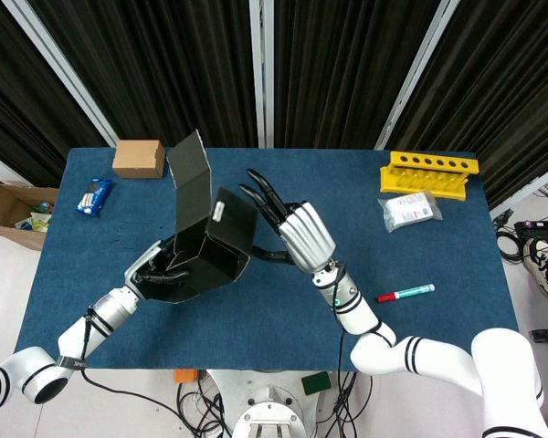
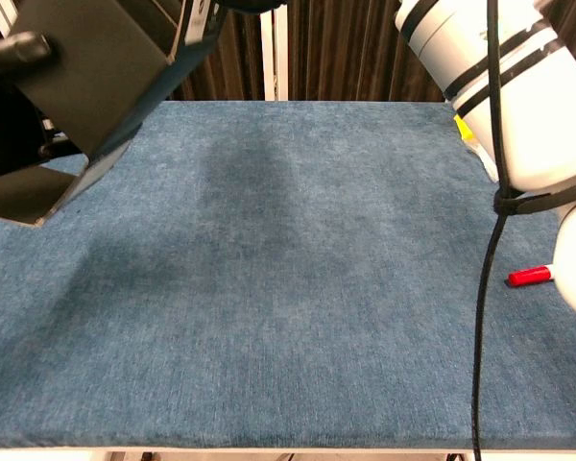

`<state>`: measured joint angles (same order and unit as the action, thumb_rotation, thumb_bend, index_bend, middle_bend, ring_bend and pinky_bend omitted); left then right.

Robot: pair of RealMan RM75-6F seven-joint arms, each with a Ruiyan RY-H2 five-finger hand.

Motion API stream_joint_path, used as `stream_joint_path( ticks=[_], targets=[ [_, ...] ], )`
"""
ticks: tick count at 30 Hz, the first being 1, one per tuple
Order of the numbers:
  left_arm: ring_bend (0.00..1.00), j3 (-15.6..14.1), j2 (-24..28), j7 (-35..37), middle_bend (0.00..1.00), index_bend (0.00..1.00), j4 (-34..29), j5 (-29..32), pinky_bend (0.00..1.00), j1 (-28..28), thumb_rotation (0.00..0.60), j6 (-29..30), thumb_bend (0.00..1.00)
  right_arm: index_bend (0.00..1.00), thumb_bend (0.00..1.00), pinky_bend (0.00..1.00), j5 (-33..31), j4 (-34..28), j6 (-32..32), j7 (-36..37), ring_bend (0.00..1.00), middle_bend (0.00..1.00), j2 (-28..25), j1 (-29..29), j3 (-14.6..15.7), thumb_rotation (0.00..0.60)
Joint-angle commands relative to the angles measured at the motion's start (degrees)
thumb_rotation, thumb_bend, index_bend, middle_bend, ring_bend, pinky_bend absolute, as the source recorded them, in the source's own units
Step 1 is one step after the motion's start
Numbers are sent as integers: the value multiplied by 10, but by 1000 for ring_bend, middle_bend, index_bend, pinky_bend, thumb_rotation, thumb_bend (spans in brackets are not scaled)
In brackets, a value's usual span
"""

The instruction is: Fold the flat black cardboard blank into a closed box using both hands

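The black cardboard box [image 1: 205, 255], partly folded, is lifted off the blue table [image 1: 420, 265] and tilted. My left hand [image 1: 160, 269] grips it from the lower left, with fingers inside its open end. One flap [image 1: 190, 175] stands up above the box. My right hand [image 1: 297, 233] is beside the box's right side with its fingers [image 1: 260, 196] spread and only its thumb at the box. In the chest view the box [image 2: 86, 67] fills the upper left, and my right forearm [image 2: 499, 86] and some left fingers show.
A small brown carton [image 1: 138, 158] and a blue snack packet [image 1: 94, 196] lie at the back left. A yellow rack [image 1: 429, 173] and a white packet [image 1: 411, 210] sit at the back right. A red-capped marker [image 1: 405, 293] lies right of my right arm.
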<state>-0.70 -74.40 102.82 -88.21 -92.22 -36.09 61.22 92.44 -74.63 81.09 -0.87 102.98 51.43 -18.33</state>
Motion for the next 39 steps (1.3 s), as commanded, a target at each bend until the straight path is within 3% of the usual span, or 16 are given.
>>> stream_joint_path(
  ticks=[1,9,12,19,23,39],
  targets=[
    [568,-5,-8,-23,255,265,13,-4,784,-4,599,-6,41,0,0,978,6,-27,-30,-23,665,0,-28,9,8,600],
    [567,-8,-23,-85,251,263,32,2,784,-14,588,-23,41,0,0,978,39,-54,-82,-60,664,2,-74,24,43,600],
    [563,-11,-27,-111,245,260,41,2,784,-16,582,-28,42,13,0,986,57,-42,-85,-55,677,71,-76,29,56,600],
    [558,-14,-50,-174,237,260,64,7,783,-15,565,-32,42,366,0,1000,91,6,-90,-64,724,305,-56,43,81,600],
    [557,-16,-68,-209,237,261,81,7,783,-13,565,-29,42,498,0,1000,99,28,-104,-72,737,390,-45,49,96,600],
    [545,-4,-183,-414,238,257,210,36,782,2,565,-24,42,509,6,1000,138,155,-118,-41,737,350,13,59,160,600]
  ],
)
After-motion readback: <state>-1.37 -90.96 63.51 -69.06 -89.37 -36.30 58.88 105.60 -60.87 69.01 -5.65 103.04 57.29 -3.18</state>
